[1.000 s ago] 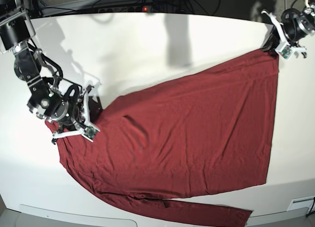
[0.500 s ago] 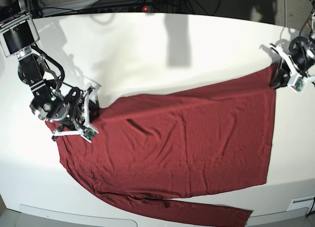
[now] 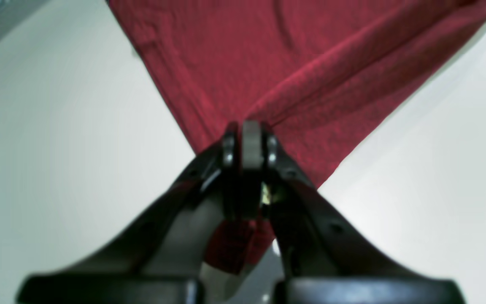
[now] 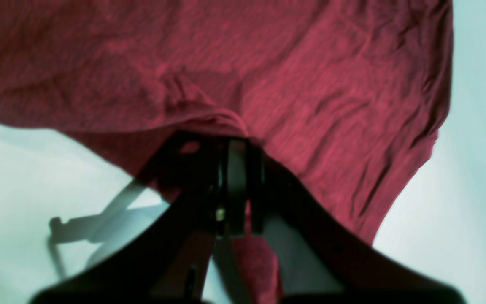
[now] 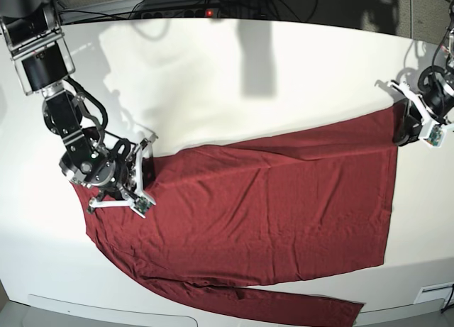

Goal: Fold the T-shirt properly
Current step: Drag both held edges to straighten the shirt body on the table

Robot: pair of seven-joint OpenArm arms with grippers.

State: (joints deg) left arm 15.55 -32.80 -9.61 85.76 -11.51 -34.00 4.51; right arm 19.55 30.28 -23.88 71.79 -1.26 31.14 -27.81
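Two tools are gripping the T-shirt [image 5: 269, 213], one at each upper corner of the spread cloth. The left tool [image 5: 406, 128] is sitting near the worktop's [image 5: 213, 79] right edge in the base view, jaws pressed together on a corner of maroon fabric. In its wrist view the left tool [image 3: 247, 139] is pinching the point where the T-shirt [image 3: 293, 63] is narrowing to a corner, with a diagonal ridge of cloth running up and away from the jaws and a bit of fabric showing below between the fingers. The right tool [image 5: 142, 174] is sitting toward the worktop's left side, also closed tight on the cloth. In its wrist view the right tool [image 4: 236, 145] is biting a small raised fold of the T-shirt [image 4: 310, 76], and the fabric around it is lying wrinkled. The T-shirt is covering most of the worktop's front half, its top edge stretching between the two tools, slanting slightly up toward the right edge. Its body is lying flat on the worktop with light wrinkles. One long sleeve [image 5: 298, 306] is trailing along the front edge toward the right. The right arm [image 5: 60, 107] is reaching in from the worktop's back left corner.
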